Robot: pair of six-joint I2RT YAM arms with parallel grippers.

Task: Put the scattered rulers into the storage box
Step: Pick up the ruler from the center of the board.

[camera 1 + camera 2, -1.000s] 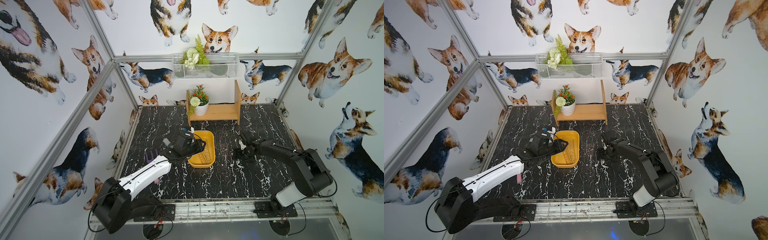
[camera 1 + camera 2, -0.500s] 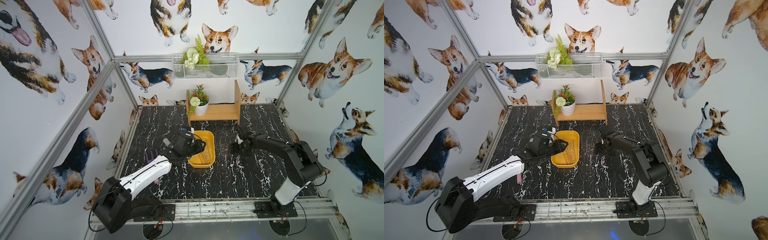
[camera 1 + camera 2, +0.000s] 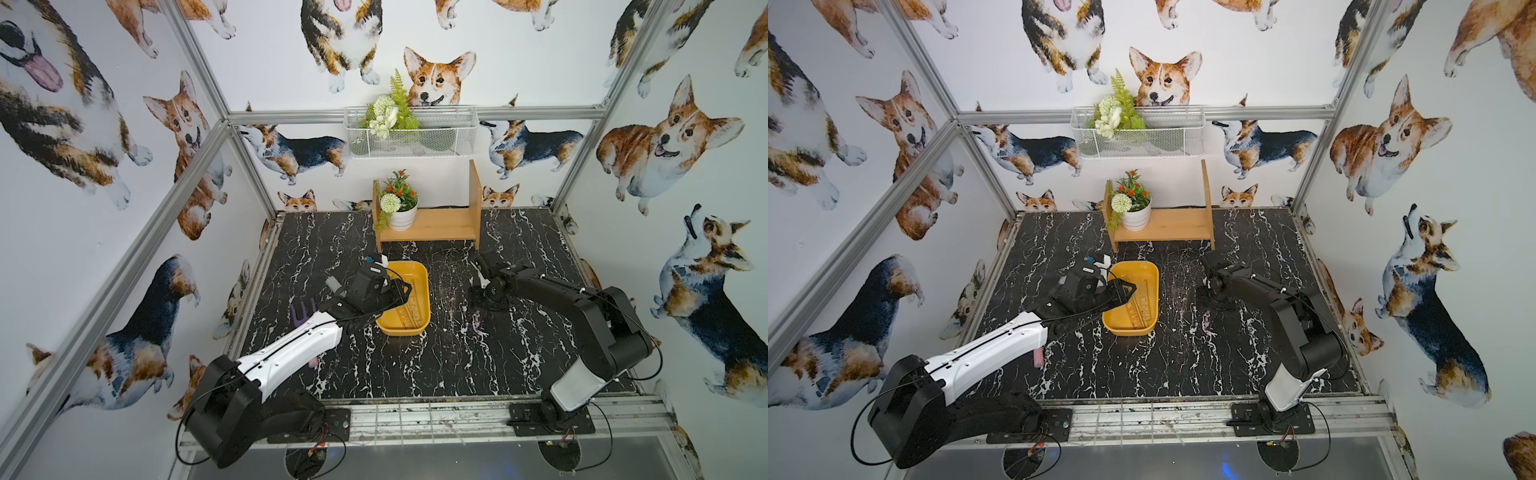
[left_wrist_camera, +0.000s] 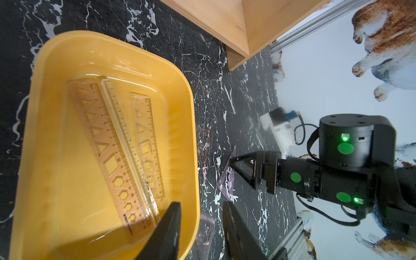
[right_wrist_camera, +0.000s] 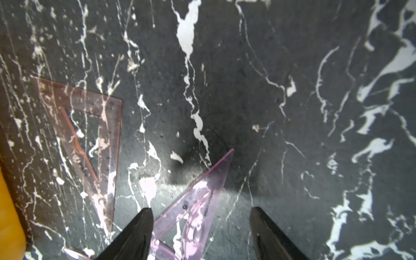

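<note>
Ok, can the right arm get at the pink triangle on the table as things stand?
Probably yes. The right claw hangs open directly over the pink triangle, nothing covers it, and the brown triangle lies apart from it on the table. It is thin, so the pinch may be fiddly.

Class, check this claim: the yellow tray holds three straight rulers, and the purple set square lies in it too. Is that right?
Not quite. The yellow tray does hold three straight rulers, but the purple set square is out on the black table, as the right wrist view shows.
</note>
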